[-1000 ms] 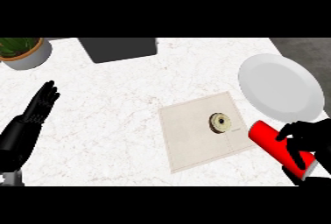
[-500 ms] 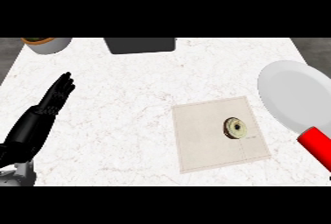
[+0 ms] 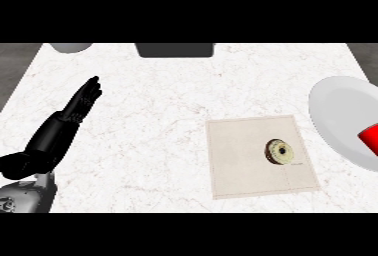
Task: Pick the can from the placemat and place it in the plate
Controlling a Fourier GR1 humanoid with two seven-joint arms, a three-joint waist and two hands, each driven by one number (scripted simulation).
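The left hand (image 3: 77, 107) is open with straight fingers at the left side of the tabletop (image 3: 162, 100). The red can (image 3: 368, 142) overlaps the white plate (image 3: 339, 110) at the right edge.

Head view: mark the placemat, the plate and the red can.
placemat (image 3: 236, 167), head view, bare cloth near its left edge.
plate (image 3: 336, 107), head view, bare white surface in its upper part.
red can (image 3: 369, 139), head view, its visible red side at the picture's right edge.

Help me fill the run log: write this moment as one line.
can: over plate, right edge, partly cropped | right hand: not in view | left hand: open, resting left
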